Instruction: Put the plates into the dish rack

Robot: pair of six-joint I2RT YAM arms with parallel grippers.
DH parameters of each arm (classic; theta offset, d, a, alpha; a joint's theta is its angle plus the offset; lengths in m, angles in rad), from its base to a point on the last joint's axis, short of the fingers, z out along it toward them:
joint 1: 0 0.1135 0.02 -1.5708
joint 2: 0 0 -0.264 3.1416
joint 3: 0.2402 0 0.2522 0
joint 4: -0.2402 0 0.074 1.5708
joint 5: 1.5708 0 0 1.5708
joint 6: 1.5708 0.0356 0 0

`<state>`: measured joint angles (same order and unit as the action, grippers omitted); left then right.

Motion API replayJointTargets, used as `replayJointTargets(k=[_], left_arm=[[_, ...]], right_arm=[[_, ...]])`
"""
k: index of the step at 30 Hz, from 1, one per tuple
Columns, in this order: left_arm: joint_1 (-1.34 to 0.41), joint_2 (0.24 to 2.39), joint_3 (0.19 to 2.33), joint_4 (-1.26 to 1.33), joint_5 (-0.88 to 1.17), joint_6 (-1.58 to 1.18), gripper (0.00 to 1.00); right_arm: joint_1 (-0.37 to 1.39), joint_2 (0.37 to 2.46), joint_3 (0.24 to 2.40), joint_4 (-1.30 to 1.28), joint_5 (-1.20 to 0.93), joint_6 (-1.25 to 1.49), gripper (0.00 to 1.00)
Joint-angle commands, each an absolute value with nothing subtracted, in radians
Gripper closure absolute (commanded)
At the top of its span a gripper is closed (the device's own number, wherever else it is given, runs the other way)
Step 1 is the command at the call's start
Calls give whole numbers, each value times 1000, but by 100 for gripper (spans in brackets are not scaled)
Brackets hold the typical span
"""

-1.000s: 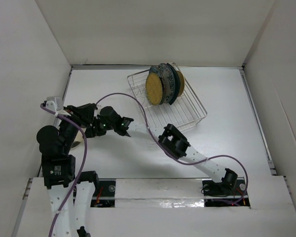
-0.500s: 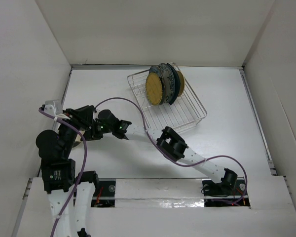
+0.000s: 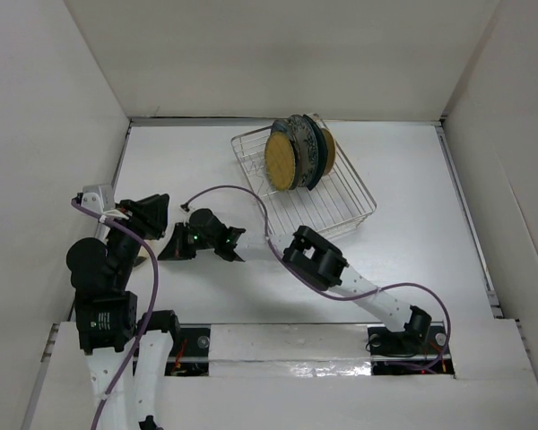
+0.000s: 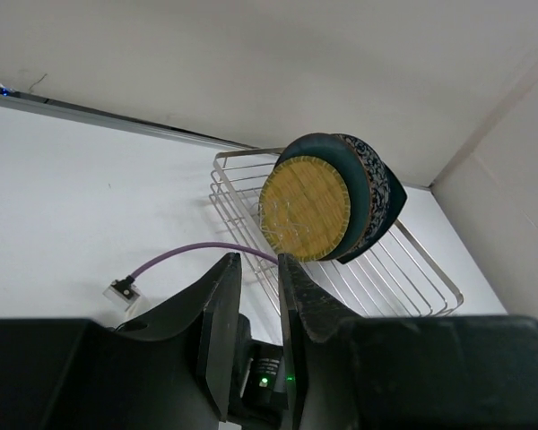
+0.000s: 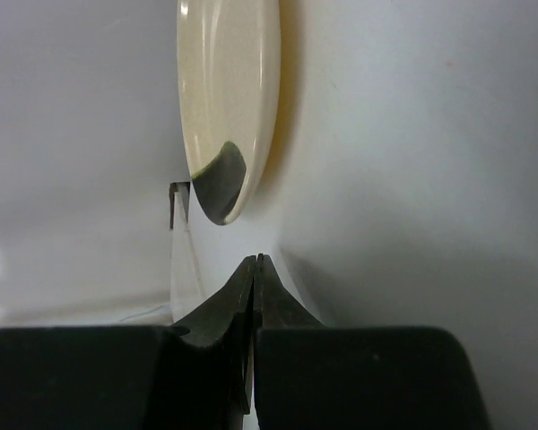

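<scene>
Table [image 3: 412,179]: white, walled on three sides, carrying all items.

Dish rack [image 3: 341,202]: silver wire, at the far centre of the table, set at an angle.

- Its plates stand on edge, bunched at the far-left end; the rest of the rack holds nothing.
- In front is a yellow-brown woven-look plate [image 4: 305,208].
- Next come a round dark teal plate [image 4: 316,141] and a blue floral-rimmed plate [image 4: 369,170].
- A second yellow-brown plate [image 3: 328,148] stands at the back.

Small cream plate [image 5: 229,107]: outside the rack, seen edge-on just ahead of the right gripper.

Right gripper [image 5: 255,264]: clenched, tips pressed together, empty, just short of the cream plate's rim.

Left gripper [image 4: 255,262]: fingers narrowly parted, nothing between them.
</scene>
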<state>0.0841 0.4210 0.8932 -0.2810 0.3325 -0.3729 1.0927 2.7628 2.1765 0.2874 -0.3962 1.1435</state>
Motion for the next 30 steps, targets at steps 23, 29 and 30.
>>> replayJointTargets(k=[23, 29, 30], left_arm=[[156, 1032, 920, -215, -206, -511, 87], [302, 1261, 910, -215, -190, -482, 100], [361, 1285, 901, -212, -170, -480, 100]], right_arm=[[1085, 1922, 1370, 626, -173, 629, 96], [1085, 1801, 1325, 620, -129, 574, 94], [1085, 1790, 1319, 623, -130, 569, 94]])
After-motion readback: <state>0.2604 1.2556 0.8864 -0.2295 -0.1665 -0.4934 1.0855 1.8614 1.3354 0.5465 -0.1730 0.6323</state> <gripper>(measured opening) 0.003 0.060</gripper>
